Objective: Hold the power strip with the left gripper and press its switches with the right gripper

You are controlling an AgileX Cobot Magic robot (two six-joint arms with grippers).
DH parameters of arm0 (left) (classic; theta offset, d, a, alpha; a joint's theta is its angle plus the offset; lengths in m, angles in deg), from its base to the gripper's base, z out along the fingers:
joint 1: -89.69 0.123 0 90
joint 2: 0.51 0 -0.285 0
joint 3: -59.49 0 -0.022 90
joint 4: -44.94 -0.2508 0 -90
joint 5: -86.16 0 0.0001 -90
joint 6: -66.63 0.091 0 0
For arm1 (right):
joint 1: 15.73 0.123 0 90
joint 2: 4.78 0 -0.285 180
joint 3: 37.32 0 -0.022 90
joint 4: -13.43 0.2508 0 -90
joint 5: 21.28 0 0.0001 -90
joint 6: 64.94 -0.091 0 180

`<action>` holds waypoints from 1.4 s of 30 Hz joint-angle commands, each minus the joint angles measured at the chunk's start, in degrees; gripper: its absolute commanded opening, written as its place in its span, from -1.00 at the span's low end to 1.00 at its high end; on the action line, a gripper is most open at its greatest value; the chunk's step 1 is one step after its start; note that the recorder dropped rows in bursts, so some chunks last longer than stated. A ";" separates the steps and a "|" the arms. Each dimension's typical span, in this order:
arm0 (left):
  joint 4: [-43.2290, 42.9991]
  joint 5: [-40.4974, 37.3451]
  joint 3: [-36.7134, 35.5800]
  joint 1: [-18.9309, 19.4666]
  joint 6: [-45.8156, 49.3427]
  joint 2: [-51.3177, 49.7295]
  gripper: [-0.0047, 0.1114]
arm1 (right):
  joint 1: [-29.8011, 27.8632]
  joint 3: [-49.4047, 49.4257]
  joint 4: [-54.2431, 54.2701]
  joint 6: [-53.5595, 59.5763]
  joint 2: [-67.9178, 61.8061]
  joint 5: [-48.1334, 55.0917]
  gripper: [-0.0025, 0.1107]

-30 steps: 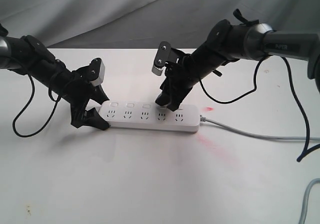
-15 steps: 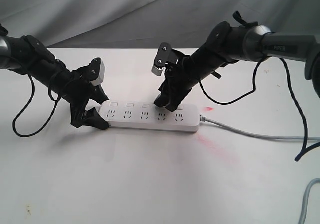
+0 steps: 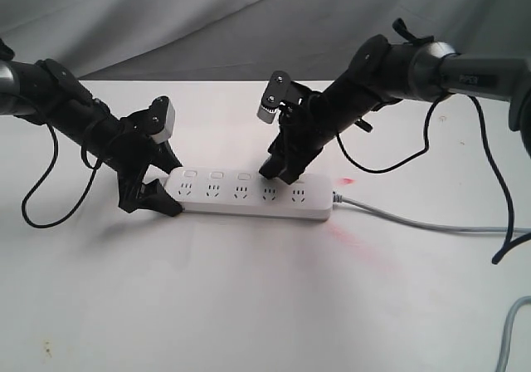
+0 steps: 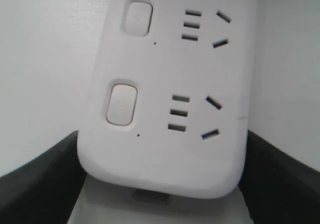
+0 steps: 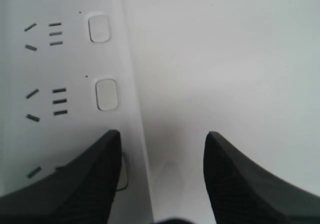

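Observation:
The white power strip (image 3: 249, 194) lies flat on the white table, its grey cord (image 3: 415, 222) running off to the right. My left gripper (image 3: 162, 183) is shut on the strip's left end, with a black finger against each long side (image 4: 160, 139). The row of white switches (image 3: 216, 175) runs along the far edge; two (image 4: 121, 104) show close up. My right gripper (image 3: 280, 173) stands open over the strip's right half. One of its fingers (image 5: 95, 179) covers part of a switch (image 5: 123, 171), while the other hangs over bare table. Two more switches (image 5: 106, 94) lie beyond.
Pink-red smears (image 3: 357, 243) mark the table (image 3: 249, 305) by the strip's right end. Grey cloth (image 3: 207, 23) hangs behind the table. Black cables loop from both arms, and a grey cable (image 3: 508, 339) sits at the lower right corner.
The right arm has shifted slightly to the right along the strip. The left gripper and the strip have not moved.

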 commanded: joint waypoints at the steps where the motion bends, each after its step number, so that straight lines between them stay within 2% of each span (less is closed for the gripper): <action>1: -2.81 -0.21 -0.98 -0.19 -1.09 -1.72 0.18 | -0.89 1.16 -6.91 0.50 -2.61 2.09 -0.11; 8: -2.81 -0.21 -0.98 -0.19 -1.09 -1.72 0.18 | -0.78 3.01 -3.29 1.90 -2.86 0.11 -0.11; 12: -2.81 -0.21 -0.98 -0.19 -1.09 -1.72 0.18 | -0.78 3.01 -0.72 1.90 1.38 0.62 -0.11; 18: -2.81 -0.21 -0.98 -0.19 -1.09 -1.72 0.18 | -2.65 3.38 -4.38 -0.09 7.32 3.88 -0.11; 22: -2.81 -0.21 -0.98 -0.19 -1.09 -1.72 0.18 | -3.05 5.61 -4.38 0.03 7.40 1.83 -0.11; 26: -2.81 -0.21 -0.98 -0.19 -1.09 -1.72 0.18 | -3.05 8.95 -4.38 0.73 7.40 -4.36 -0.11; 42: -2.81 -0.21 -0.98 -0.19 -1.09 -1.72 0.18 | -2.83 9.69 -3.12 0.95 6.31 -4.01 -0.11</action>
